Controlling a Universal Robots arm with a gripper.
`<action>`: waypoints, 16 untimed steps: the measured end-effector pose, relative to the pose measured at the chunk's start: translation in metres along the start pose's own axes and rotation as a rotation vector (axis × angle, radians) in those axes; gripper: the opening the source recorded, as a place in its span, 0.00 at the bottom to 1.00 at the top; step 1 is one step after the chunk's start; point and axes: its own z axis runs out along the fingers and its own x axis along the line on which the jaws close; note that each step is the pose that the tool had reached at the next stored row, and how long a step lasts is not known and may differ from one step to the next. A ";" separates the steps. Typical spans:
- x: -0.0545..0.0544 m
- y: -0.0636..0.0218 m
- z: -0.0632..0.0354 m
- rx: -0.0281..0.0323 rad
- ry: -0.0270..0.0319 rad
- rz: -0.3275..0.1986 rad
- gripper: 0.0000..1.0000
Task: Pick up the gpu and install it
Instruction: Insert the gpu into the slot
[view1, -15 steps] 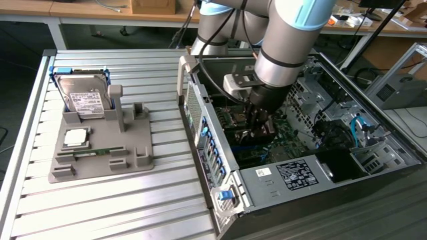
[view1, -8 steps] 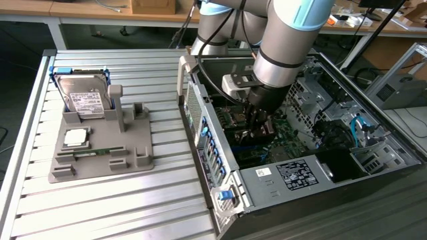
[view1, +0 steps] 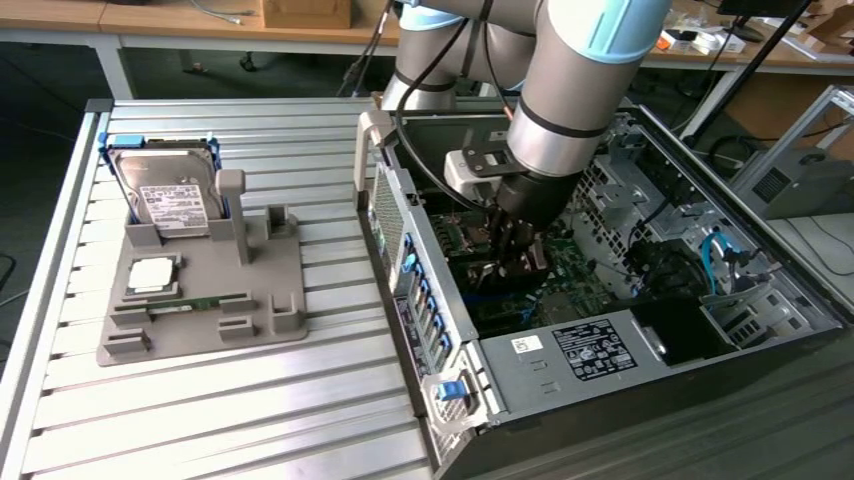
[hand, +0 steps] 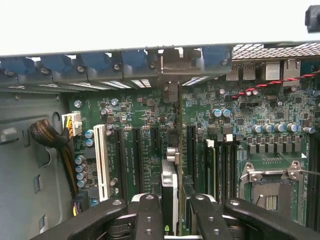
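A ribbed silver metal worktable (view1: 200, 400) carries a grey moulded parts holder (view1: 200, 300) and an open black desktop computer case (view1: 747, 330) lying on its side, with wooden benches (view1: 160, 20) and cables behind. In the holder stand a silver boxy hard drive with a white label (view1: 167, 195) and a narrow green memory stick (view1: 194, 302). The grey-and-blue robot arm (view1: 574, 90) reaches down into the case, its black gripper (hand: 172, 212) closed on the gpu (hand: 170, 185), a thin card seen edge-on, upright, with a silver metal part. The card stands over the green motherboard (hand: 145, 140), in line with a black expansion slot (hand: 191, 150) near the rear blue bracket clips (hand: 95, 60).
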 end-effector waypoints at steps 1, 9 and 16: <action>0.000 0.0000 0.0000 0.0000 -0.0010 0.000 0.27; 0.000 0.0000 0.0001 -0.0001 -0.0033 0.000 0.27; 0.000 0.0001 0.0025 -0.0002 -0.0030 0.000 0.27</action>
